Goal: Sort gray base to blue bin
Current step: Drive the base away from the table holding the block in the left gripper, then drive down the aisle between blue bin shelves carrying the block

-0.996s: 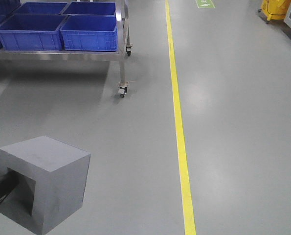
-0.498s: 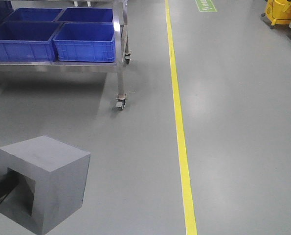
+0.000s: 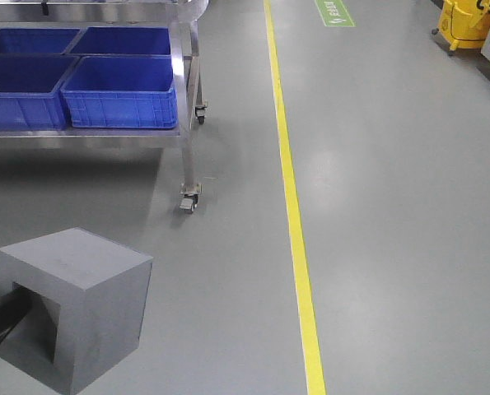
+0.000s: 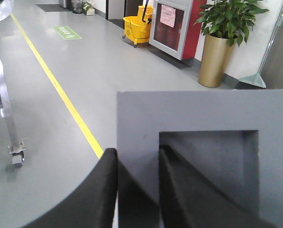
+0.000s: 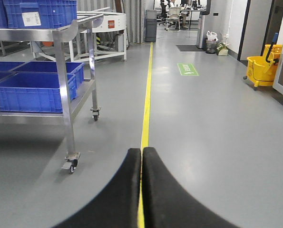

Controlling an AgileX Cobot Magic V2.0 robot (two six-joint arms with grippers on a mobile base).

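The gray base is a matte gray cube with a square recess. It hangs in the air at the lower left of the front view, above the floor. My left gripper is shut on it: one finger lies outside the wall, the other inside the recess of the gray base. In the front view only a dark finger shows at the left edge. Blue bins stand on the lower shelf of a steel cart at the upper left; they also show in the right wrist view. My right gripper is shut and empty.
The steel cart rolls on castors. A yellow floor line runs ahead. A yellow mop bucket is at the far right. A potted plant and a red cabinet stand by the wall.
The cart and the blue bins have shifted left and down in the front view and look nearer. The base stays in the same place in my left gripper.
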